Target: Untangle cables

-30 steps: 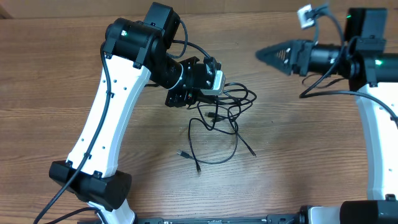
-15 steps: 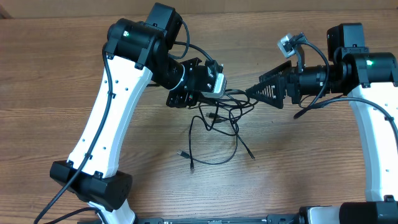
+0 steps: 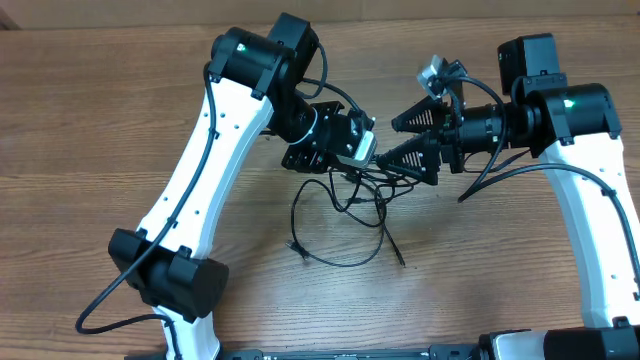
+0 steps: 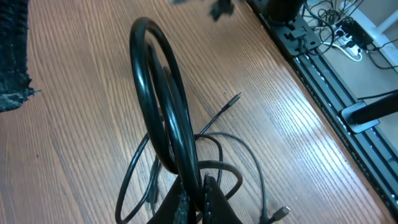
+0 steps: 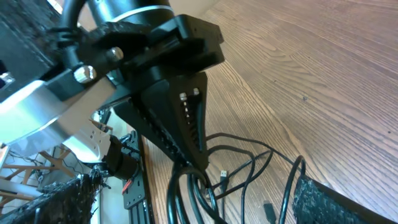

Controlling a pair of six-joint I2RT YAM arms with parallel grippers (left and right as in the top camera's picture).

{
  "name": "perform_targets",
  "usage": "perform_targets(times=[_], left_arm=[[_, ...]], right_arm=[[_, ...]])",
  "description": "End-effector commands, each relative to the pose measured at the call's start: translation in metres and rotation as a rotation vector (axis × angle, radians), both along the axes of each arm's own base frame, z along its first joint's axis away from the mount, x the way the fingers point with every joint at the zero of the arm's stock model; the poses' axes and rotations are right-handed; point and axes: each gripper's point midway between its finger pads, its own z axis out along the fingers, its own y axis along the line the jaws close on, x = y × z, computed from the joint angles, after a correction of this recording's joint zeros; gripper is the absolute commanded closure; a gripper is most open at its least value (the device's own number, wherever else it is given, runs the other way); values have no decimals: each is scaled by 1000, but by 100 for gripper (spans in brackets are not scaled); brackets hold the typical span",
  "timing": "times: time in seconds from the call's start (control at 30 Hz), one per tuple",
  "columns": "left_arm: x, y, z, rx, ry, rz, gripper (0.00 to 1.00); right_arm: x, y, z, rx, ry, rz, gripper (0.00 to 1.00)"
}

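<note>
Overhead: my left hand is pinched shut on a loop of the cables, which hang tangled over the worktop. My right hand, spread wide, hovers just right of it. I reckon this is the separating step; next, close on a neighbouring strand and pull apart.

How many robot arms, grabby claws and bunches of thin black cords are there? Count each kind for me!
Robot arms: 2, the left arm and the right arm
Grippers: 2, the left gripper and the right gripper
Bunches of thin black cords: 1, the cables
Total: 5
</note>
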Motion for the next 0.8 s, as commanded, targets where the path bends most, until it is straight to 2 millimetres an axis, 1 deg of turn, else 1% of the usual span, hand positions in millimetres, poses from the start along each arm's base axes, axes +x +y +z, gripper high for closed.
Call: perform_targets(times=[0.0,0.07,0.2,0.33,0.43,0.5,0.53,0.63,0.7,0.77], left_arm=[[2,-7,4,-53,-38,-47,96],[3,-12,6,-75,-56,-57,96],[-4,-22,16,-160,-61,-107,96],[-5,-23,18,-178,-53,-108,96],[-5,-23,19,-178,-51,-108,96],[-7,-25,21,-198,-39,-110,96],[-9,-27,24,-217,-31,-112,96],[-12,-30,25,-225,-27,-120,95],[-15,-33,25,-224,-26,-132,96],[-19,-38,25,-220,-30,-150,96]], right_arm=[[-3,2,5,10,-10,12,0],[-4,2,4,8,-2,12,1],[-5,-1,-2,-26,16,0,10],[-6,-1,-2,-27,24,0,16],[-5,-3,-5,-46,23,-7,25],[-5,-3,-6,-52,25,-9,29],[-5,-3,-7,-55,26,-10,33],[-4,-3,-7,-54,23,-10,53],[-4,-3,-7,-54,23,-10,58],[-4,-3,-6,-53,24,-10,68]])
